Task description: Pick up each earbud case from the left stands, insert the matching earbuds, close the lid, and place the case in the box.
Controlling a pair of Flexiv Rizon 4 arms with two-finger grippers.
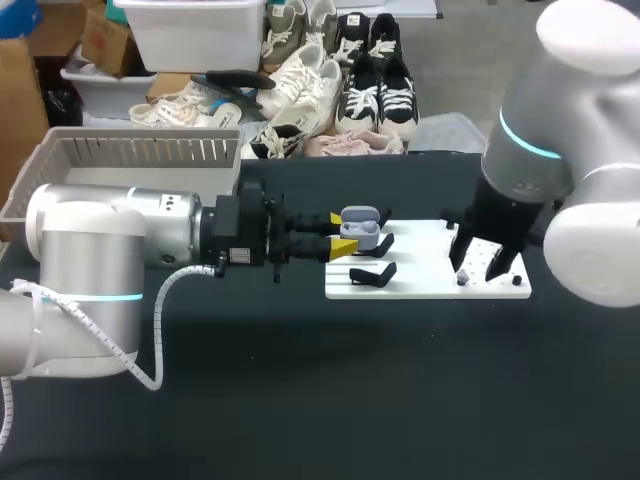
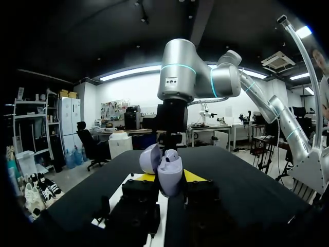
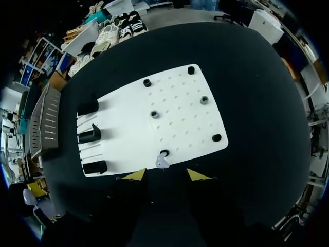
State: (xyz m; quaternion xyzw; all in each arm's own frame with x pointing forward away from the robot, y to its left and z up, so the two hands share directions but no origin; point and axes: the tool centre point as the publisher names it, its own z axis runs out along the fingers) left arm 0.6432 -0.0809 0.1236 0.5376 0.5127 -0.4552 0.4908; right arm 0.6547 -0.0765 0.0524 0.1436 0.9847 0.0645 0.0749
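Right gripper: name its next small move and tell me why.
Probably lower the right gripper onto the earbud and close. Its fingers stand open with the earbud just ahead of the gap, seated at the white board's edge, and the left gripper holds the case with its lid open, ready to receive it.

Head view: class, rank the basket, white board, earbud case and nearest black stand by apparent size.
1. Basket and board: close, basket partly hidden; unranked.
2. Case and stand: far smaller, too alike to rank.
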